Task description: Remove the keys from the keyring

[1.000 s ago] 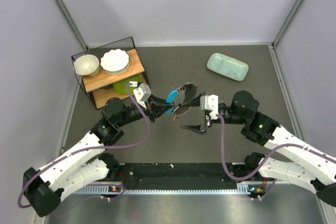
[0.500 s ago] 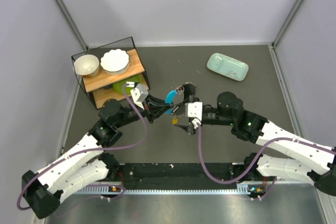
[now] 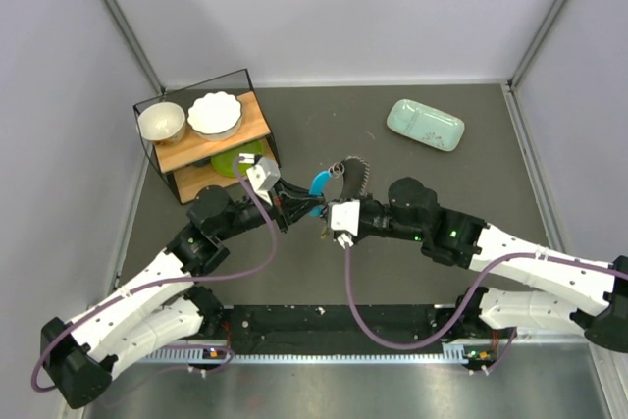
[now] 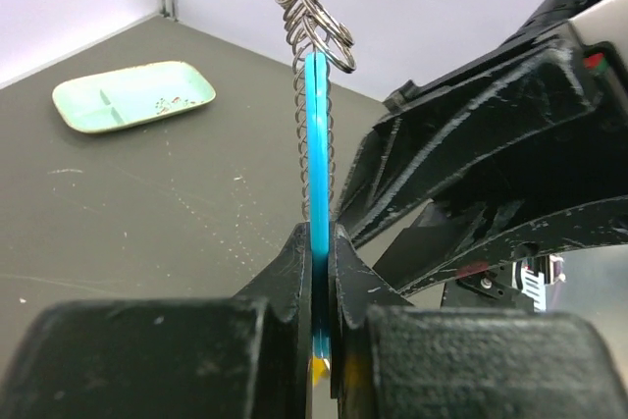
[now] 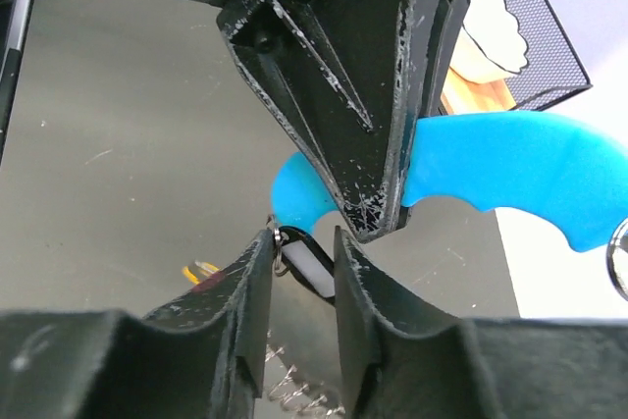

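Note:
My left gripper [image 4: 319, 242] is shut on the blue-covered key [image 4: 315, 134], holding it edge-up above the table. In the top view this blue key [image 3: 319, 183] sits between the two arms. The keyring [image 4: 328, 144], a silvery coiled wire, runs up beside it to a cluster of small rings. In the right wrist view my right gripper [image 5: 302, 242] has its jaws close on either side of a black tag [image 5: 308, 264] with a white insert. The tag hangs from a small ring just under the blue cover [image 5: 510, 169]. More coil [image 5: 294, 394] shows below.
A black wire rack [image 3: 257, 95] with wooden shelves at the left back holds two white bowls and a green plate [image 3: 235, 159]. A mint tray [image 3: 425, 125] lies at the back right. Both arms crowd the table's centre; a small yellow bit [image 5: 201, 270] is seen beneath.
The right arm has reached left up to the left gripper. Its jaws have narrowed from wide open onto the black tag. The left gripper has kept still with the blue key.

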You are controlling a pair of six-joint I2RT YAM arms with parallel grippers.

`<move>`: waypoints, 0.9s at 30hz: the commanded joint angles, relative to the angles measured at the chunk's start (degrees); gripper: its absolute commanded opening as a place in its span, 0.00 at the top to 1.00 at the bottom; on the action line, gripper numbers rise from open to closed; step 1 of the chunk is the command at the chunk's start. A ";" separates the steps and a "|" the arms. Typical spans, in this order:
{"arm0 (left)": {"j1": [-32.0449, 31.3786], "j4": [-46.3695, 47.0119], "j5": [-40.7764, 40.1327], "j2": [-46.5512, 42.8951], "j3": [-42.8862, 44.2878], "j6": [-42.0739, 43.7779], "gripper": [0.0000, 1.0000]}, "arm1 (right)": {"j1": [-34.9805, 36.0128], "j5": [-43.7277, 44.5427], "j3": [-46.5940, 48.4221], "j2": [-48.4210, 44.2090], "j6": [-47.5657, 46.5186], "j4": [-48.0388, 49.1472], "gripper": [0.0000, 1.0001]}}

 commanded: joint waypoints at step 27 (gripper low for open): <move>0.26 10.65 -14.72 -7.66 -3.67 -2.85 1.00 | 3.44 16.73 -4.12 -3.33 37.72 16.26 0.63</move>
